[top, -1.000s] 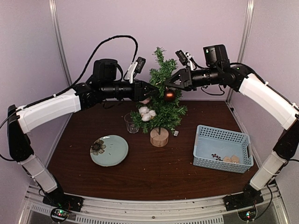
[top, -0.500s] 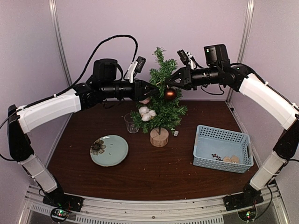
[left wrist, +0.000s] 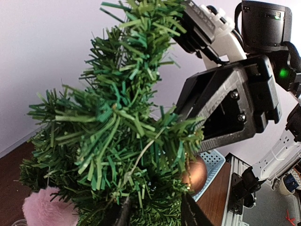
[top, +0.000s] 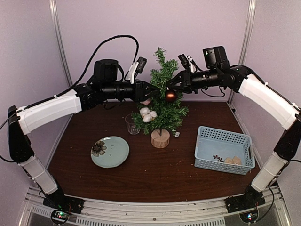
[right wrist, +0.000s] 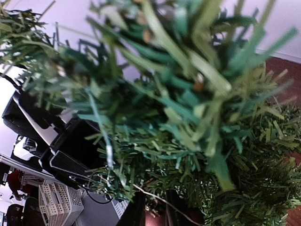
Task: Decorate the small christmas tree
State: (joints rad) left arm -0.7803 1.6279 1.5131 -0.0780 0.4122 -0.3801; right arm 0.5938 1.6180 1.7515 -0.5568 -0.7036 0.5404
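**Little Tree Is Reached From Both Sides**

The small christmas tree (top: 162, 106) is set upright on its round wood stump (top: 160, 138) near the middle of the brown table (top: 155, 181). A glass (top: 132, 124) is placed just beside it on the left. A shiny brown ball (top: 170, 96) is hung on its right side, and white puffs (top: 147, 114) are stuck lower down.

The left gripper (top: 151, 91) is pushed into the branches from the left. Its fingers (left wrist: 123, 214) are seen apart with green twigs between them. Whether the twigs are squeezed cannot be told.

The right gripper (top: 172, 86) is poked in from the right, just above the ball. Its fingers (right wrist: 138, 212) are seen close together, with a thin thread by them. Whether the thread is pinched cannot be told.
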